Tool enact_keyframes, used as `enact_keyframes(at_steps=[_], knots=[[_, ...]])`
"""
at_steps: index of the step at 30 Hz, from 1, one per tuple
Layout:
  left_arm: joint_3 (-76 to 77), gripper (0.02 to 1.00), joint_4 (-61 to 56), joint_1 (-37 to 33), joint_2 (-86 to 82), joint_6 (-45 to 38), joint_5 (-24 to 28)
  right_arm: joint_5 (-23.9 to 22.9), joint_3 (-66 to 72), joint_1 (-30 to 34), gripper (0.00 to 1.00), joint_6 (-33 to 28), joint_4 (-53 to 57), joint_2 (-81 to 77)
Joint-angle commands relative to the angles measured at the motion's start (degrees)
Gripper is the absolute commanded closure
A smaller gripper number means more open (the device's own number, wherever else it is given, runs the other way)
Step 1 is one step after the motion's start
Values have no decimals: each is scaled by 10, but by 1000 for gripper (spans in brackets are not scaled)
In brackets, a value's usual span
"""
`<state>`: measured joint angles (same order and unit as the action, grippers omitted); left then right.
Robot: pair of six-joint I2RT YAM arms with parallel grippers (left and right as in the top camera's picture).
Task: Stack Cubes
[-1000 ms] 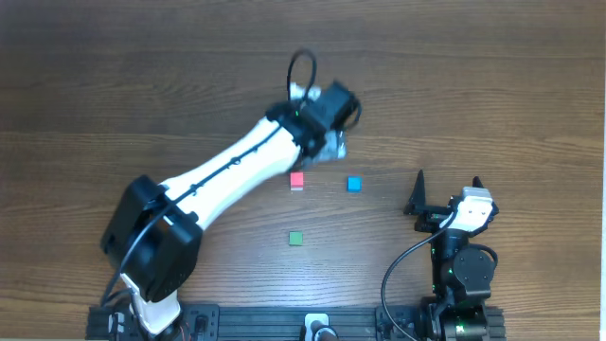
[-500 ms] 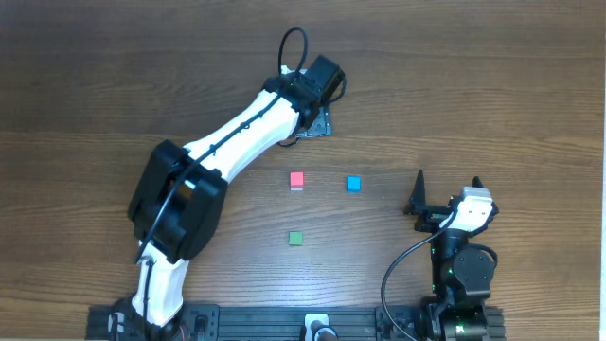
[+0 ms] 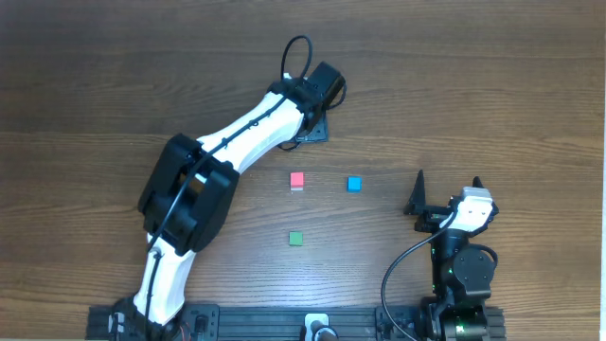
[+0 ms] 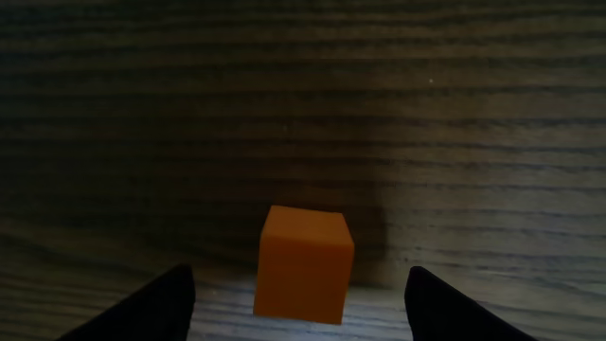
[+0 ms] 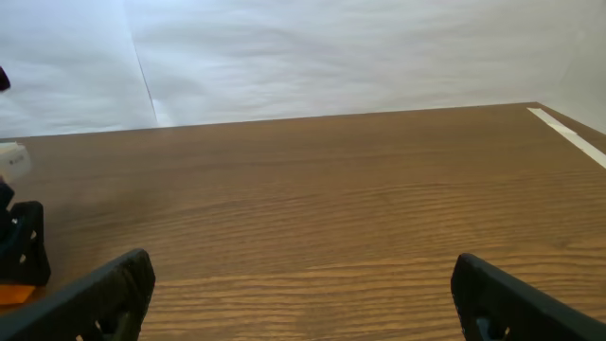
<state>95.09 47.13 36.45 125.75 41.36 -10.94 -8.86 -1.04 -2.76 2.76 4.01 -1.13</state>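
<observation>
An orange cube [image 4: 303, 265] sits on the wooden table, between the spread tips of my left gripper [image 4: 298, 327], which is open and low over it. In the top view the left gripper [image 3: 312, 128] is at the far middle of the table and hides that cube. A pink cube [image 3: 297, 180], a blue cube [image 3: 354, 184] and a green cube [image 3: 296, 239] lie apart in the middle, nearer the bases. My right gripper [image 3: 445, 194] stands open by its base with nothing in it. From the right wrist view a sliver of the orange cube [image 5: 13, 295] shows far off.
The wooden table [image 3: 492, 85] is bare to the right and far left. In the right wrist view a white wall [image 5: 331, 57] rises behind the table's far edge, and the left arm's gripper [image 5: 21, 242] stands at the side.
The left arm has stretched farther up the table, its gripper shifting from beside the pink cube to a spot further back and left. The cubes and the right arm have stayed put.
</observation>
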Motion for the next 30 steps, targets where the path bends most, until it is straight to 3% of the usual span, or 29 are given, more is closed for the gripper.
enact_keyframes(at_steps=[1, 15, 30], knots=[[2, 321, -2, -9, 7, -7, 6, 3, 5, 4, 9, -3, -1, 4], [2, 457, -2, -12, 17, -11, 15, 3, 5, 4, 9, -3, -1, 4], [2, 779, -2, -12, 17, -11, 21, 3, 5, 4, 9, -3, -1, 4]])
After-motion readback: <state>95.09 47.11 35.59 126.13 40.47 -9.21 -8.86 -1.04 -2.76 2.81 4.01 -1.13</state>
